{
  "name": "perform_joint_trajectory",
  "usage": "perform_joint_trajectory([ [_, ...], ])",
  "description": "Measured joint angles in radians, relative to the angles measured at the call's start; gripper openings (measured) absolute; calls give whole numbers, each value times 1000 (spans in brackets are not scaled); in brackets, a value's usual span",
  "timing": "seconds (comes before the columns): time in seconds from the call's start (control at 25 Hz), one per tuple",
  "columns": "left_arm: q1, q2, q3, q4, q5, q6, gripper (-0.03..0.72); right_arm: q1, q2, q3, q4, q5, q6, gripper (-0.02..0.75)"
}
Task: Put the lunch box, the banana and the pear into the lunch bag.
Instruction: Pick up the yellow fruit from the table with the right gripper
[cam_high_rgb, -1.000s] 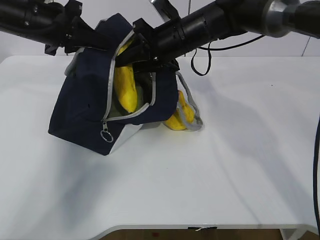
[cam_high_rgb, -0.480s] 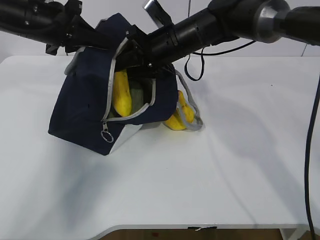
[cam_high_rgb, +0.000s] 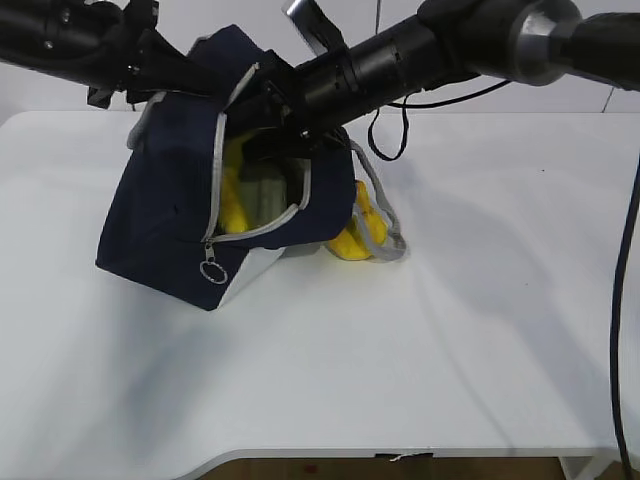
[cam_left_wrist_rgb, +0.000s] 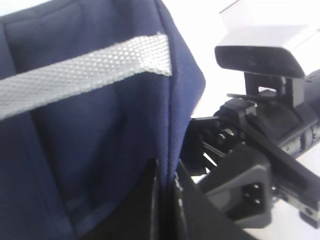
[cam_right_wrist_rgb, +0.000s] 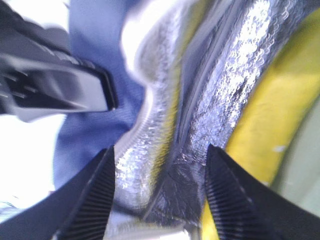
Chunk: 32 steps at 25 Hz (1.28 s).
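Observation:
The navy lunch bag (cam_high_rgb: 165, 200) stands tilted on the table, its zipped mouth gaping. My left gripper (cam_high_rgb: 185, 75) is shut on the bag's top fabric edge (cam_left_wrist_rgb: 172, 125) and holds it up. My right gripper (cam_high_rgb: 262, 118) is inside the mouth, jaws open, with only silver foil lining (cam_right_wrist_rgb: 165, 130) between them. The banana (cam_high_rgb: 232, 195) lies loose inside the bag and shows again as the yellow banana (cam_right_wrist_rgb: 277, 115) right of the jaws. Beside it is the pale green lid of the lunch box (cam_high_rgb: 270, 190). The yellow pear (cam_high_rgb: 355, 238) sits on the table to the right of the bag, under a grey handle.
The white table (cam_high_rgb: 450, 330) stretches out to the right of and in front of the bag. The zipper's ring pull (cam_high_rgb: 212, 272) hangs at the bag's lower front. The right arm's camera housing (cam_left_wrist_rgb: 260, 52) is close beside the left gripper.
The right jaws have opened and the banana has dropped from the bag's mouth deeper into the bag. The left gripper keeps holding the bag's edge.

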Motion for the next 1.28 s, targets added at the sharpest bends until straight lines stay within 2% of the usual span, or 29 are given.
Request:
perform_joint_trajectory([
  [0.28,33,0,0,-4,15,9,-8,-53,0,0,118,48,-29,456],
  [0.48,37,0,0,-4,19,19,-8,-125,0,0,91,75,-21,456],
  [0.64,37,-2,0,-4,21,23,-8,-161,-17,0,-54,76,30,432],
  [0.92,37,-2,0,-4,21,26,-8,-164,-82,0,-354,93,169,417],
  [1.28,75,-38,0,29,23,44,-8,-164,-112,0,-618,98,281,418],
])
